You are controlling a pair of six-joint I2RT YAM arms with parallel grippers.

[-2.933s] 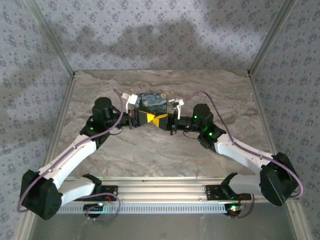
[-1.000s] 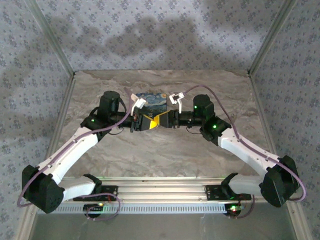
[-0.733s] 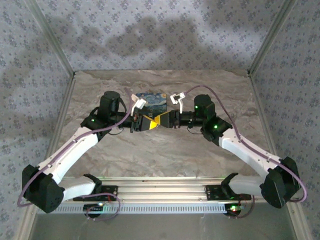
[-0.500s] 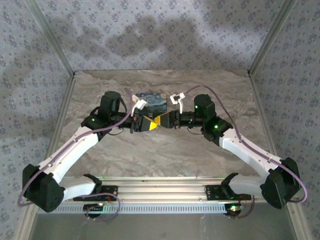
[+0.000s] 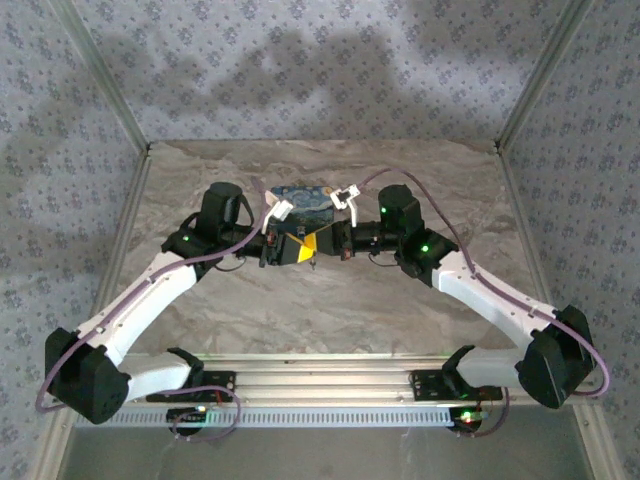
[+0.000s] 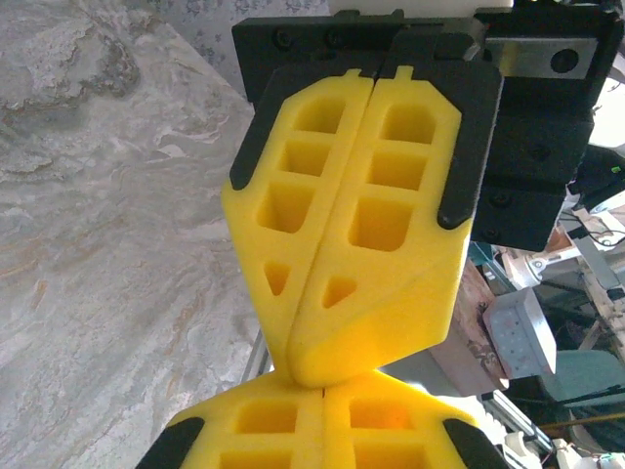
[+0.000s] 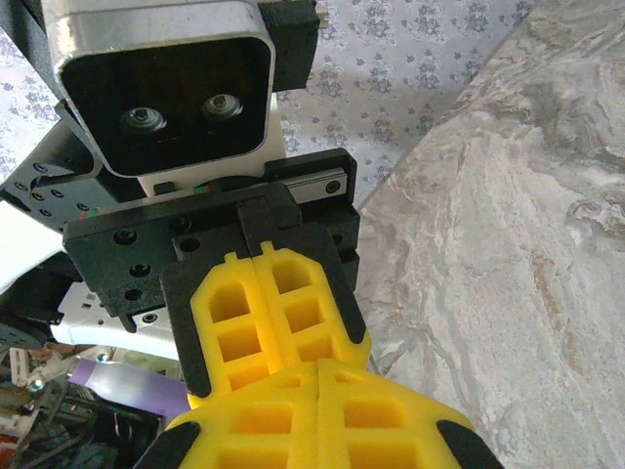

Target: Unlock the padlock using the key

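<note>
Jaws are sitting clenched on both sides, left jaws and right jaws pressing their yellow pads (image 6: 410, 293) tip to tip just in front of the starry tin (image 5: 303, 196), above the bench (image 5: 330, 310). I am struggling to tell where padlock or key is lying.

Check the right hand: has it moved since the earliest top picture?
Yes. The right hand has turned a little and risen slightly; it is still about where it was across the picture. It is still shut.
</note>
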